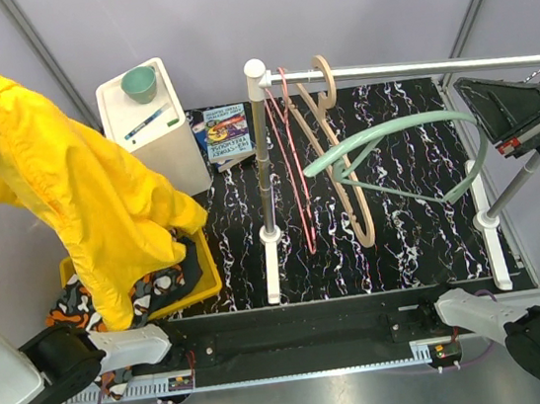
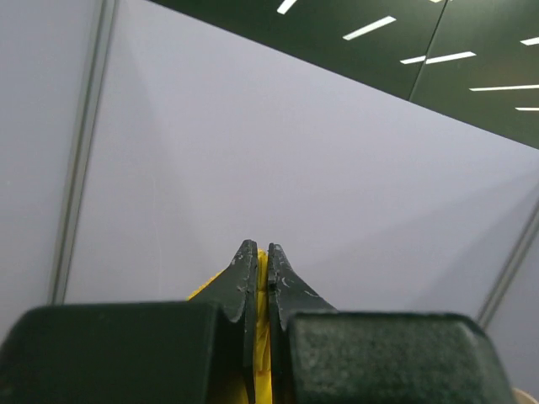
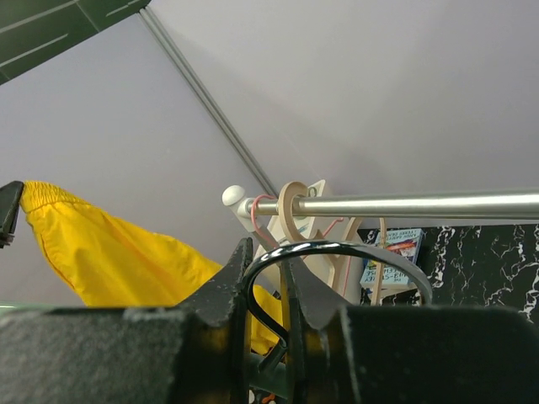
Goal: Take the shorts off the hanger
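Left gripper (image 2: pixel 262 254) clamps the yellow shorts (image 1: pixel 79 187) at nine o'clock. Right gripper (image 3: pixel 264 252) pinches the green hanger (image 1: pixel 323 162) by its hook at three o'clock.

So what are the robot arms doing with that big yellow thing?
The left gripper is pinching the yellow shorts and holding them up high above a yellow bin. The right gripper is holding the green hanger by its metal hook. The shorts are already off the hanger.
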You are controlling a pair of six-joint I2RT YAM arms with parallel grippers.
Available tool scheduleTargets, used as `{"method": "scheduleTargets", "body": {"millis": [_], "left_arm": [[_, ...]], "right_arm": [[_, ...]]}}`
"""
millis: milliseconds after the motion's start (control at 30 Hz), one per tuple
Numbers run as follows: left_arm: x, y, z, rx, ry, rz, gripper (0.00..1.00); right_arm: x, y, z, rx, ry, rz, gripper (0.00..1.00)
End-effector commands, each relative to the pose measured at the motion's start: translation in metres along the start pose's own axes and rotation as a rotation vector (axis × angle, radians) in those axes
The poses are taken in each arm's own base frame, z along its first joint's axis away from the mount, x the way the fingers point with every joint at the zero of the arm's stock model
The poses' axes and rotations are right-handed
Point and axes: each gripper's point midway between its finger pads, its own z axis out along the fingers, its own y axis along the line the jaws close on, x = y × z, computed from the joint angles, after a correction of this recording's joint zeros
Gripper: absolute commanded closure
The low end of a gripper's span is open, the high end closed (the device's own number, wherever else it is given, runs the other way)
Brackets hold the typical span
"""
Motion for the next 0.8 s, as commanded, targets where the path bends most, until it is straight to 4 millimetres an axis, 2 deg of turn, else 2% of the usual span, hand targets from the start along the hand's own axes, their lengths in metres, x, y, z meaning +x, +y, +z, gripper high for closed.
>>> {"method": "scheduleTargets", "body": {"millis": [0, 100, 200, 333, 367, 433, 467, 500, 600, 667, 700, 767], "left_arm": [[-0.014, -0.018, 0.026, 0.011, -0.118, 0.111, 1.0], [-0.026, -0.015, 0.027, -0.001, -0.163, 0.154, 1.0], [-0.04, -0.001, 0.022, -0.039, -0.19, 0.223, 1.0], [-0.043, 0.022, 0.014, -0.11, -0.151, 0.294, 1.0], [-0.039, 0.032, 0.01, -0.151, -0.119, 0.305, 1.0], [-0.024, 0.036, 0.008, -0.16, -0.063, 0.353, 1.0], [-0.023, 0.048, -0.001, -0.185, -0.039, 0.352, 1.0], [-0.008, 0.045, 0.0, -0.175, -0.001, 0.384, 1.0], [0.01, 0.062, -0.013, -0.231, 0.096, 0.439, 1.0], [0.014, 0.08, -0.024, -0.297, 0.143, 0.449, 1.0], [0.021, 0.081, -0.025, -0.307, 0.167, 0.477, 1.0], [0.018, 0.097, -0.036, -0.363, 0.182, 0.454, 1.0]], "right_arm": [[-0.006, 0.009, -0.002, -0.039, -0.015, -0.016, 1.0], [-0.005, 0.006, -0.003, -0.03, -0.01, -0.023, 1.0], [-0.003, 0.005, -0.002, -0.024, -0.005, -0.028, 1.0], [0.001, 0.002, 0.002, -0.018, 0.008, -0.03, 1.0], [0.003, 0.001, 0.005, -0.015, 0.015, -0.028, 1.0], [0.005, -0.001, 0.008, -0.012, 0.022, -0.029, 1.0], [0.006, -0.001, 0.01, -0.01, 0.025, -0.029, 1.0], [0.008, -0.003, 0.012, -0.008, 0.031, -0.03, 1.0], [0.011, -0.005, 0.017, -0.006, 0.039, -0.028, 1.0], [0.013, -0.005, 0.02, -0.009, 0.043, -0.021, 1.0], [0.016, -0.006, 0.022, -0.007, 0.05, -0.02, 1.0], [0.017, -0.005, 0.024, -0.015, 0.055, -0.01, 1.0]]}}
